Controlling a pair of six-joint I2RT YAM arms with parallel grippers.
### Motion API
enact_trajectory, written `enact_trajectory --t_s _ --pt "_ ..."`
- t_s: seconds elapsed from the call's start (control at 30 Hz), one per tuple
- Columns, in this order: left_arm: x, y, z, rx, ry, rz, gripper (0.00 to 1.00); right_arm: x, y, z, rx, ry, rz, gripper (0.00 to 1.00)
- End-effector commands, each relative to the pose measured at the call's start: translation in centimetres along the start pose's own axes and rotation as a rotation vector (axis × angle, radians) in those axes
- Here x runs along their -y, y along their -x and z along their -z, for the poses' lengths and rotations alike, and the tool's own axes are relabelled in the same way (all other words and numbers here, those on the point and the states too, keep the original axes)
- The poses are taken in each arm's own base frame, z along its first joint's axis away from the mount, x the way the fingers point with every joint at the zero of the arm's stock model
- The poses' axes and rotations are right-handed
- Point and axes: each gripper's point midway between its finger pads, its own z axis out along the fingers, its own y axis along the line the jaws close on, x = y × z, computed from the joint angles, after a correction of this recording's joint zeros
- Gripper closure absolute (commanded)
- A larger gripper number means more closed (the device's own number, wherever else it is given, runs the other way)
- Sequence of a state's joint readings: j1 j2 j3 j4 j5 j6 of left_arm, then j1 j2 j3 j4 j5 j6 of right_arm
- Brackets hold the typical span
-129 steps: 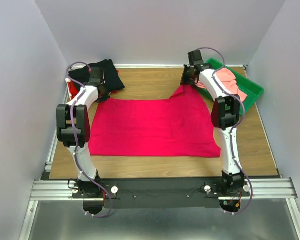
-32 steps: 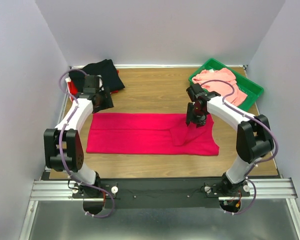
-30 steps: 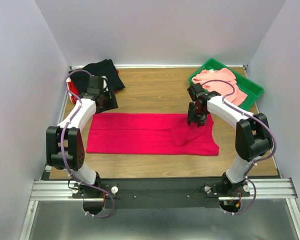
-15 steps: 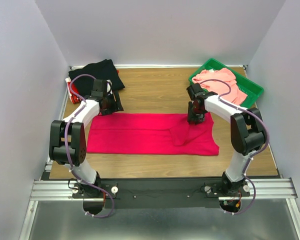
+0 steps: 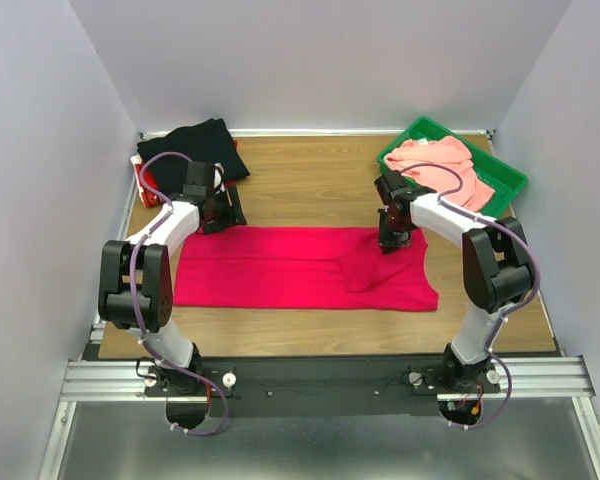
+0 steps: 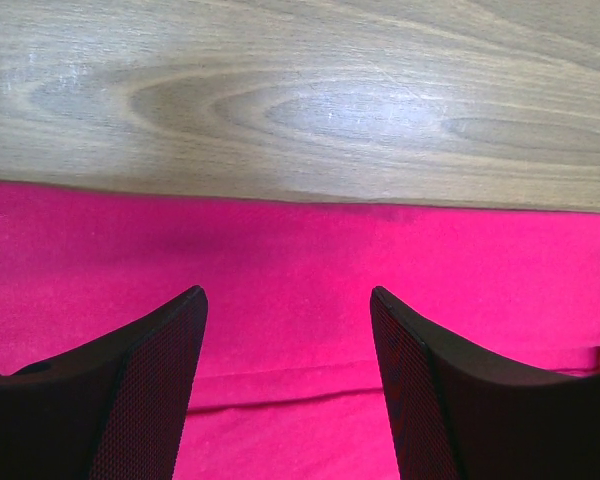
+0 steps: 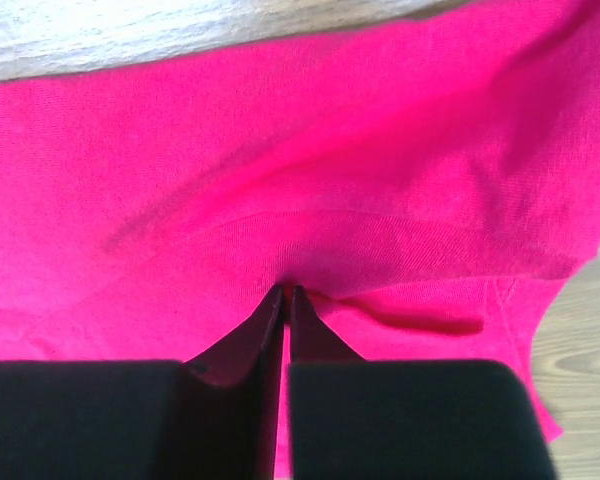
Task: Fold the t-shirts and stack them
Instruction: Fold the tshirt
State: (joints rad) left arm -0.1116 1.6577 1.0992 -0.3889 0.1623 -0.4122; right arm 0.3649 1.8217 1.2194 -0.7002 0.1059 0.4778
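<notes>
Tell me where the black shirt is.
In the top view, the black shirt lies folded in the far left corner of the table, beyond the left hand and the red shirt.

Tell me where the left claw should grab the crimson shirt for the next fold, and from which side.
Grip the crimson shirt by its far edge at its left end, coming down from the far side. It lies flat on the table, so that straight edge against bare wood is likely where the open left claw can slip a finger under.
</notes>
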Motion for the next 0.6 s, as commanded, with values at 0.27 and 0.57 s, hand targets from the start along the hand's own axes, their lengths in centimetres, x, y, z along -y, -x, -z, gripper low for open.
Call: enact_trajectory --t_s 0.27,0.57 --pt "-0.5 -1.1 -0.6 -0.025 0.003 -0.004 0.26 1.0 -1.6 2.7 -0.026 -0.002 -0.003 1.00" --pt "-1.4 -2.1 -1.2 -0.049 0.030 -0.010 0.26 3.2 -4.7 4.5 -0.076 -0.061 -0.029 1.00"
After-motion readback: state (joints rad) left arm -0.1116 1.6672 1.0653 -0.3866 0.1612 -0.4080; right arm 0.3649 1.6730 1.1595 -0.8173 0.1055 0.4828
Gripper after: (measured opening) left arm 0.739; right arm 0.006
